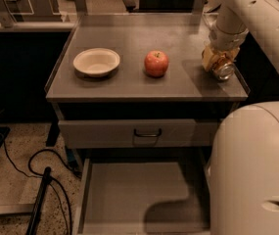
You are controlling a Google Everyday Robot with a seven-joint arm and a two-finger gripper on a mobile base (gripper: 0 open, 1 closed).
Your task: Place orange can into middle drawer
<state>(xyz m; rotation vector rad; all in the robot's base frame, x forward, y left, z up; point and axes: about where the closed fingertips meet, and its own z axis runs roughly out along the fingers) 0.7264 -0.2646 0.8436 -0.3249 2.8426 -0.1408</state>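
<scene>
There was only the one camera view, looking down at a grey cabinet. The robot's white arm (249,8) reached over to the right side of the cabinet top (129,84). At its end the gripper (216,58) sat right on the orange can (221,68). The can was close to the right edge of the top, tipped so its shiny silver end faced me. The gripper was squeezing the can. A red apple (156,63) stood in the middle of the top, well apart from the can, and a white bowl (96,61) stood to the left of the apple. Under the top was a shut drawer front (104,133) with a small black handle. Below that, the middle drawer (139,190) was pulled out, and the part of its floor I could see was bare. The robot's big white body (259,170) hid the drawer's right side. I think the robot had already grabbed the can and was starting to move it. Next it would need to lift the can further, bring it forward past the edge, and lower it into the drawer.
</scene>
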